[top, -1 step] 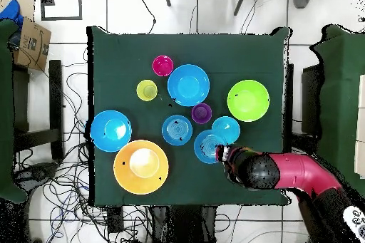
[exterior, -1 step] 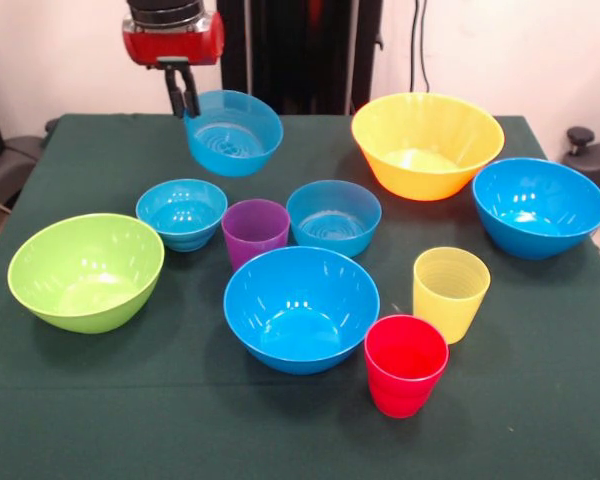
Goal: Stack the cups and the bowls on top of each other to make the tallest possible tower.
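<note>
My gripper (exterior, -1 step: 184,98) is shut on the left rim of a small blue bowl (exterior, -1 step: 235,135), which hangs tilted above the table's far side. From overhead, the gripper (top, -1 step: 224,152) sits at the edge of that bowl (top, -1 step: 207,146). Two more small blue bowls (exterior, -1 step: 181,212) (exterior, -1 step: 333,216) flank a purple cup (exterior, -1 step: 255,230). In front stand a large blue bowl (exterior, -1 step: 300,307), a red cup (exterior, -1 step: 405,364) and a yellow cup (exterior, -1 step: 450,292). A lime green bowl (exterior, -1 step: 85,270) is at the left, a big yellow bowl (exterior, -1 step: 427,143) and another large blue bowl (exterior, -1 step: 538,205) at the right. Every piece stands alone; no tower is in view.
The dark green cloth covers the table (exterior, -1 step: 540,400). Other green-covered tables stand off both sides of the table in the overhead view, and cables lie on the floor (top, -1 step: 64,183) around it.
</note>
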{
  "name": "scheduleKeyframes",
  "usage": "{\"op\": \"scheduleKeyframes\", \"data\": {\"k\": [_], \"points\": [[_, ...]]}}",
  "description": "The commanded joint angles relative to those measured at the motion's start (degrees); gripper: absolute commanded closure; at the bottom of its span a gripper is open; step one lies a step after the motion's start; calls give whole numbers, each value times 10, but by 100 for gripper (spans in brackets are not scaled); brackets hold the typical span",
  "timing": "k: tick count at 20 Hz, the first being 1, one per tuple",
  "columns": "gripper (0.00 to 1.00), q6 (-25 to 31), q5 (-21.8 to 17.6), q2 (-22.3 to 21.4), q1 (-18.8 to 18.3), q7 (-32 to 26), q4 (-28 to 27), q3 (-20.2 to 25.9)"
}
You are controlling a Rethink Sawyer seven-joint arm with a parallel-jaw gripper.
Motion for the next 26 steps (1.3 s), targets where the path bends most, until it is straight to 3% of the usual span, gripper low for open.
{"op": "scheduleKeyframes", "data": {"k": [1, 17, 26], "points": [[100, 57, -52, 39, -2, -160, -48, 42], [100, 89, -79, 70, -33, -192, -97, 67], [100, 79, -96, 87, -36, -188, -108, 65]]}}
